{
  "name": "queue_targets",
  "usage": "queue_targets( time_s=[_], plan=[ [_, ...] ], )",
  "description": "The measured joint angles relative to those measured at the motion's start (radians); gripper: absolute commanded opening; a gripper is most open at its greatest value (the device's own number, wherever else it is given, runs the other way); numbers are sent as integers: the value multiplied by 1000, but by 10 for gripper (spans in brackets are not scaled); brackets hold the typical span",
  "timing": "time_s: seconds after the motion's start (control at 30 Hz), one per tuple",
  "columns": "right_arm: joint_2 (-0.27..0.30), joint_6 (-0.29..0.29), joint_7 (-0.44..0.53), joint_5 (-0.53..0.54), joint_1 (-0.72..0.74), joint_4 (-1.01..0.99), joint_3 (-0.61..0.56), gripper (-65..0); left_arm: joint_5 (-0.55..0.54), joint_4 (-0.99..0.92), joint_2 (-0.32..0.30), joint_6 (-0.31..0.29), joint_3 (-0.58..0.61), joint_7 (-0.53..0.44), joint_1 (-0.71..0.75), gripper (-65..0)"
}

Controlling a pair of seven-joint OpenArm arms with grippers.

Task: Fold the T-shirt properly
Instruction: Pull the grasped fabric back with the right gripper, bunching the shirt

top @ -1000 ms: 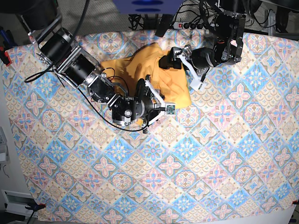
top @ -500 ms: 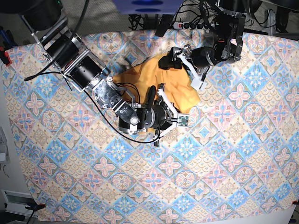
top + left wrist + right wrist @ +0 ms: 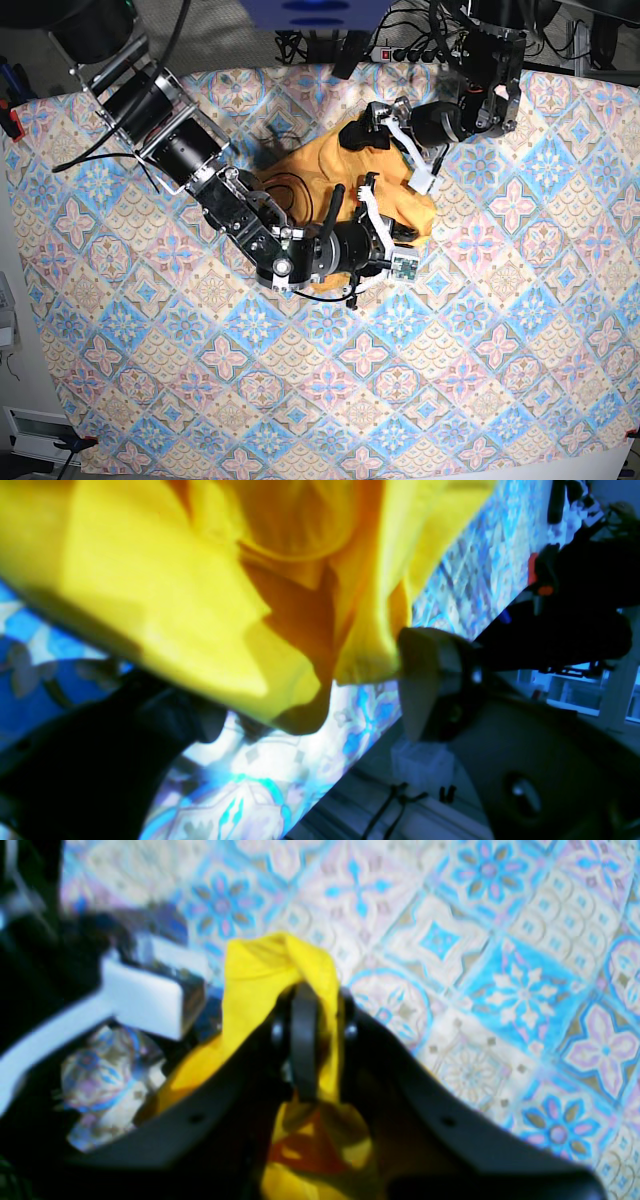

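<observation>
Yellow-orange fabric of the T-shirt is lying bunched in a crumpled heap on the tile-patterned cloth covering the surface, toward the far side of it. In the base view the heap is running lengthwise on a slant, from its far end near the left claw down to a nearer corner by the right claw; neither the neck nor the sleeves can be made out, so which way the garment is pointing cannot be told.

The right claw is clenching a twisted fold of the T-shirt between its black fingers, with a knot of cloth sticking out just beyond the fingertips and more fabric trailing back under the palm. Patterned cloth is showing ahead of it and to its right.

The left claw is standing spread wide, released, with nothing pinched. A hanging fold of the T-shirt is sagging between its fingers, one edge touching the pale pad on the finger at the right of that view.
</observation>
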Motion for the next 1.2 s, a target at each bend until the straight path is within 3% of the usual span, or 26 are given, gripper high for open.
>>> queue_targets(
  time_s=[0.27, 0.47, 0.63, 0.73, 0.97, 1.13, 1.2],
  plan=[
    [-104, -2, 53, 8, 2, -125, -7, -578, 0, 0, 0, 0, 0, 0, 0, -157],
    [-119, -3, 146, -122, -24, -294, -8, -403, 0, 0, 0, 0, 0, 0, 0, -157],
    [-98, -7, 141, -151, -55, -227, 1, -290, 0, 1, 0, 0, 0, 0, 1, -157],
    [-68, 0, 140, -143, -60, -140, 19, -285, -1, 1, 1, 0, 0, -2, 2, -157],
    [-61, -4, 71, -145, -124, -4, 254, -286, 45, 82, 3, 26, 3, 5, 34, -157],
    [13, -3, 50, -153, -148, 4, 287, -290, 50, 179, -26, 25, -2, 19, 72, -157],
    [43, -3, 58, -151, -150, 17, 282, -342, 48, 209, -26, 24, -3, 12, 74, -157]
  ],
)
